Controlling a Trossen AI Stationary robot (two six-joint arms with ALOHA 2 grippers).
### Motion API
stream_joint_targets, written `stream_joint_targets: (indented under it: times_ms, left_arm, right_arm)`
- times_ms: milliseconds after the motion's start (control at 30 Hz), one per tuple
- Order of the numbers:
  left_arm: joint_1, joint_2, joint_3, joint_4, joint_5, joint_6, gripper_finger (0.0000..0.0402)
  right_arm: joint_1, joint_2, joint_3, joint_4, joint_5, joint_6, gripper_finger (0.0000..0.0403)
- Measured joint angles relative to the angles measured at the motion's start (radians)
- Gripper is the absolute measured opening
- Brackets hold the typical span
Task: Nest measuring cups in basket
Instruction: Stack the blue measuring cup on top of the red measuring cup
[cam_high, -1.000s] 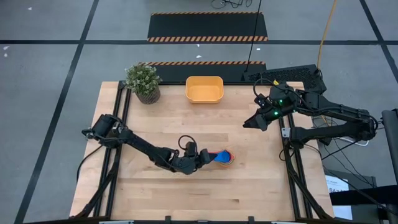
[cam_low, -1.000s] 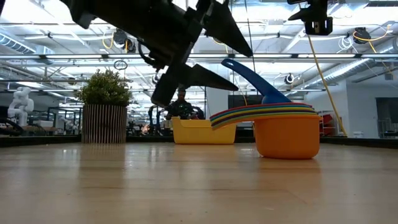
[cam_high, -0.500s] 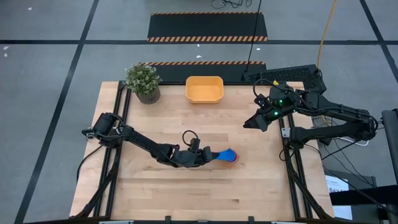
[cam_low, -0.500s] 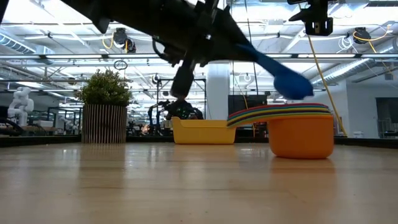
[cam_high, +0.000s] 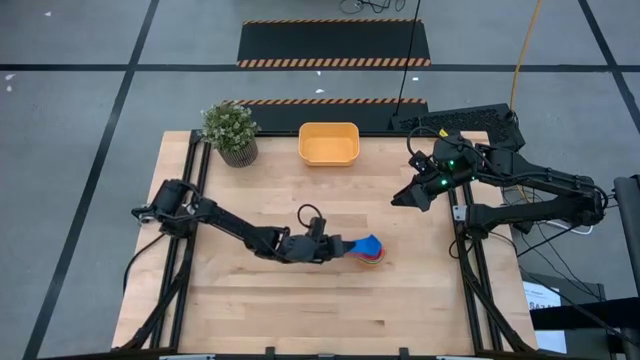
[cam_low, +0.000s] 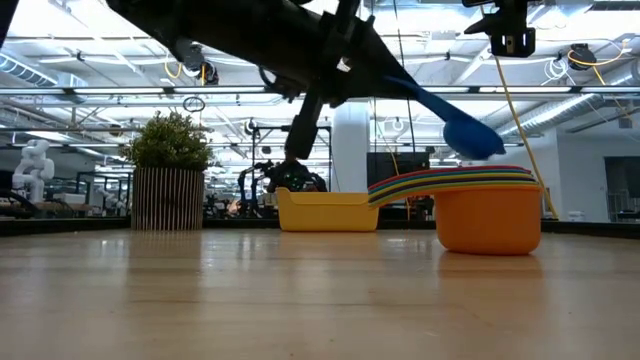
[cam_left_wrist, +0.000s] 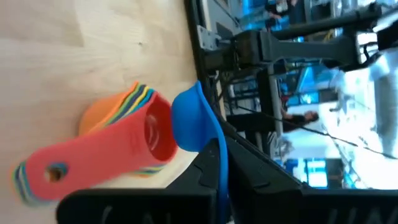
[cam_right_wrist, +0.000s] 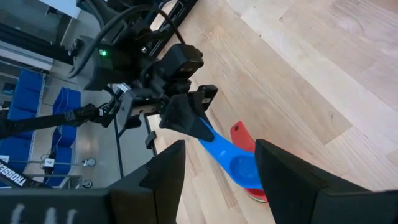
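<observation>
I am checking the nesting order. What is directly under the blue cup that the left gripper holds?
Under the blue cup, held by the left gripper above the stack, is the red cup. Below lie coloured rims in the orange cup; their bowls are hidden.

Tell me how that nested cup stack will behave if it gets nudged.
The stack probably slides rather than tips: the orange bottom cup looks broad and sits flat on the smooth table. It likely weighs little, being thin plastic. The handles all fan out to one side, so a push there might spin it. The left gripper lifting the blue cup by its handle could drag it.
</observation>
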Motion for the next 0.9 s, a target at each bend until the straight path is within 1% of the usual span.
stream_joint_targets:
  times_ms: [133, 233, 333, 567, 733, 800, 900]
  left_arm:
    - [0.03, 0.0, 0.0, 0.016, 0.084, 0.044, 0.0008]
    - [0.044, 0.0, 0.0, 0.024, 0.138, 0.046, 0.0025]
    - [0.049, 0.0, 0.0, 0.02, 0.164, 0.047, 0.0037]
    - [0.048, 0.0, 0.0, -0.042, 0.167, 0.017, 0.0041]
    - [0.048, 0.0, 0.0, -0.043, 0.163, 0.042, 0.0041]
    - [0.048, 0.0, 0.0, -0.035, 0.163, 0.054, 0.0034]
    - [0.048, 0.0, 0.0, -0.014, 0.163, 0.054, 0.0011]
  right_arm:
    - [0.0, 0.001, 0.0, 0.0, 0.0, 0.0, 0.0185]
    - [0.0, 0.001, 0.0, 0.001, 0.0, 0.002, 0.0185]
    - [0.0, 0.001, 0.0, 0.007, 0.0, 0.003, 0.0185]
    - [0.0, 0.001, 0.0, 0.007, 0.005, 0.003, 0.0185]
    - [0.0, 0.002, 0.0, 0.007, 0.005, 0.003, 0.0185]
    - [0.0, 0.002, 0.0, 0.007, 0.005, 0.003, 0.0185]
    - [0.0, 0.002, 0.0, 0.007, 0.005, 0.003, 0.0185]
